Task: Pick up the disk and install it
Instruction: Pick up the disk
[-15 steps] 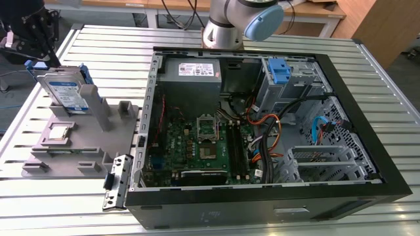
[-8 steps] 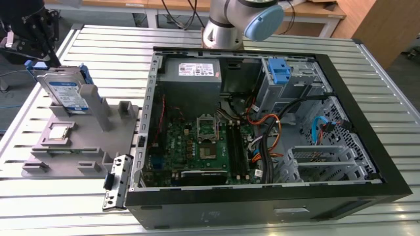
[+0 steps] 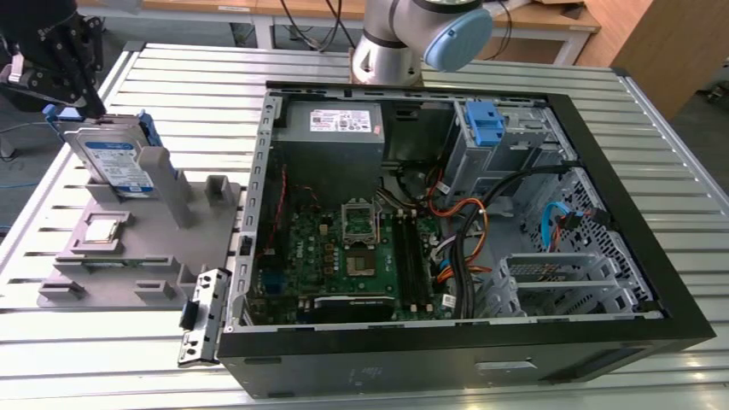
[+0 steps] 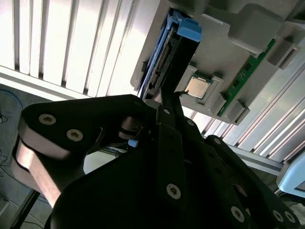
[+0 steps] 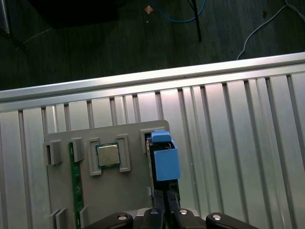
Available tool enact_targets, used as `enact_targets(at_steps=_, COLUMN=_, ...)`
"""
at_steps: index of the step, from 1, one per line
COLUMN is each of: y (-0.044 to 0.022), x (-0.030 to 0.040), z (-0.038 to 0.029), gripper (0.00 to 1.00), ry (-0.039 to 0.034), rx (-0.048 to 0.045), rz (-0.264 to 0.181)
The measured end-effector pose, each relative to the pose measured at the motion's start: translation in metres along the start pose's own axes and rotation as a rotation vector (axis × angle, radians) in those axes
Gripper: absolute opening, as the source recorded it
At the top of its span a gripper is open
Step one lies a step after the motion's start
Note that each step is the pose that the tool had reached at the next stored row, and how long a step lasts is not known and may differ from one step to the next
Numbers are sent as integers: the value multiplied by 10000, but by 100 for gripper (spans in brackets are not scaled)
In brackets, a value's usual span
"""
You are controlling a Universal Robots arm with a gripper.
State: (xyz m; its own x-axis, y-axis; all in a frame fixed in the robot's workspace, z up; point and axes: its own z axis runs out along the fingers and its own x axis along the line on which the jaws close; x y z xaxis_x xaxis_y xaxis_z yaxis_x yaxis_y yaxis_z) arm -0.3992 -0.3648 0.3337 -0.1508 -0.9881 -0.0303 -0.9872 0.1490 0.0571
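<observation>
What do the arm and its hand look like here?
The arm is silver-grey tubing with a pale blue round joint cap. The hand is matt black, built of linked bars with round silver bolt heads, ending in two slim fingers.

The gripper [image 5: 166, 198], fingers pressed together, is hovering by the disk [image 5: 166, 162], which is standing on edge in a grey holder [image 5: 119, 191] beside a chip [image 5: 108, 155].

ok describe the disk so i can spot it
Find the open computer case; on the exterior view's left of it sits a grey holder. The disk stands upright in it, silver with a white-and-blue label and blue rails, unlike the flat chip beside it.
</observation>
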Motion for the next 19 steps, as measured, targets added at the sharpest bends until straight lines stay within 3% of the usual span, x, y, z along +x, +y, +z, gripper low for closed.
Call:
enact_targets(at_steps=1, y=0, x=0, z=0, gripper=17, ry=0, rx=0, rz=-2)
enact_targets(at_steps=3, y=0, x=0, z=0, gripper=29, ry=0, rx=0, rz=-5)
enact_targets(at_steps=4, y=0, x=0, z=0, gripper=29, ry=0, rx=0, rz=-6)
enact_targets(at_steps=9, y=0, x=0, z=0, gripper=53, ry=1, rx=0, rz=-14)
enact_targets(at_steps=11, y=0, x=0, z=0, gripper=53, ry=1, rx=-1, rz=-17)
enact_targets(at_steps=12, y=0, x=0, z=0, gripper=59, ry=1, rx=0, rz=-19)
enact_targets(at_steps=19, y=-1, x=0, z=15, gripper=59, ry=10, rx=36, rz=-304)
